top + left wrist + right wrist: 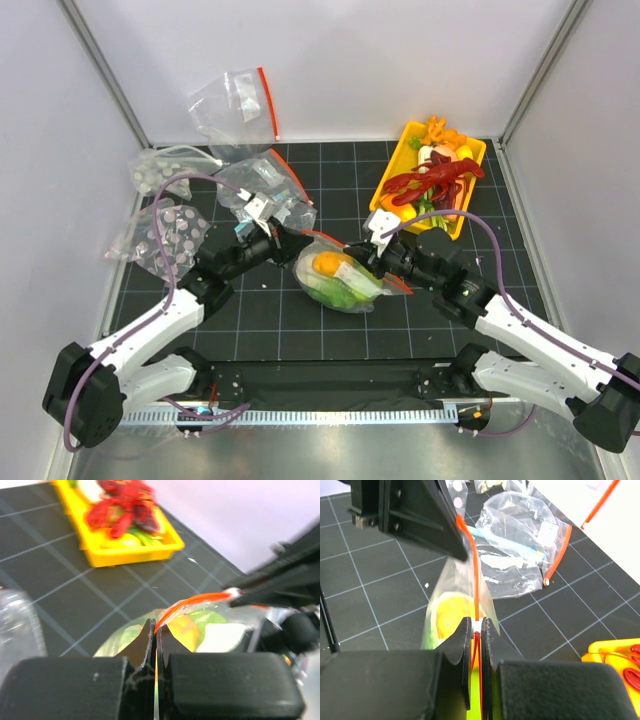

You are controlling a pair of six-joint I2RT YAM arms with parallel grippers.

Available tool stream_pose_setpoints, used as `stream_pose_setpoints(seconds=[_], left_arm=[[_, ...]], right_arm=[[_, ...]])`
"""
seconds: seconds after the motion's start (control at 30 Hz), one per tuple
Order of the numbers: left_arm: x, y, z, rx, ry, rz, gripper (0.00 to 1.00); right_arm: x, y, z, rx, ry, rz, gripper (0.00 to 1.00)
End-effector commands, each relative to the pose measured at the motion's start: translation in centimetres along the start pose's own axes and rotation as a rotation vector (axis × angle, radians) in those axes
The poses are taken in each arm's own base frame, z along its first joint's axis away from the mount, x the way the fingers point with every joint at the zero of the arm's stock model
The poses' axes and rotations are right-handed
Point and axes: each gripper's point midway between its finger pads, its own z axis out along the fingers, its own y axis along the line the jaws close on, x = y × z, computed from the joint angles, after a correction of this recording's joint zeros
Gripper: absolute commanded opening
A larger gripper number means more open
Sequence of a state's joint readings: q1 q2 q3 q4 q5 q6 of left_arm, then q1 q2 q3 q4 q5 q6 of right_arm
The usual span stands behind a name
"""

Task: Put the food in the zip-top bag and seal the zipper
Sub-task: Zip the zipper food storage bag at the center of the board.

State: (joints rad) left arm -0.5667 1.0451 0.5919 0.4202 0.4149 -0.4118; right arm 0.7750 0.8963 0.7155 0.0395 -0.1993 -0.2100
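Grip: left pincer (156,630) pinches zipper (475,580) | right pincer (476,624) pinches it too | strip runs between them

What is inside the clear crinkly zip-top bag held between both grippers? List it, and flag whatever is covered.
Through the clear crinkly zip-top bag show a yellow-orange toy piece and green leafy plastic lettuce. Anything behind or under them is covered and cannot be made out.
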Motion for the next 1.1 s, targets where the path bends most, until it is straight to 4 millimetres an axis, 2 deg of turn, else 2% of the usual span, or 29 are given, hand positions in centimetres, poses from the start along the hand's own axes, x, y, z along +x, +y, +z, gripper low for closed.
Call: stream_pose_setpoints(seconds=[0.0,0.13,0.2,0.33,0.53,1.07], left_arm=[[-1.4,5.9,-1.7,-0.317,-0.067,0.006,0.00],[-1.4,8.1,-2.7,-0.454,-0.079,-0.035,0.00],[-1.6,9.8,-3.8,-0.564,-0.105,-0.068,0.00],[-1.9,11.5,-5.7,-0.696,-0.163,-0.109,0.00],[-2.3,12.2,-7.6,-0.771,-0.229,-0.125,0.00],[-2.8,12.7,-9.2,-0.828,-0.288,-0.130,0.00]], right_arm=[[-1.6,-1.3,-0.7,0.062,-0.024,-0.002,0.01],[-1.5,-1.5,-0.7,0.071,-0.021,0.000,0.01],[-1.5,-1.7,-0.7,0.083,-0.017,0.002,0.01],[-1.4,-1.9,-0.8,0.099,-0.013,0.005,0.01],[-0.9,-2.8,-0.9,0.151,-0.001,0.016,0.01],[-0.3,-5.2,-1.9,0.300,0.009,0.041,0.01]])
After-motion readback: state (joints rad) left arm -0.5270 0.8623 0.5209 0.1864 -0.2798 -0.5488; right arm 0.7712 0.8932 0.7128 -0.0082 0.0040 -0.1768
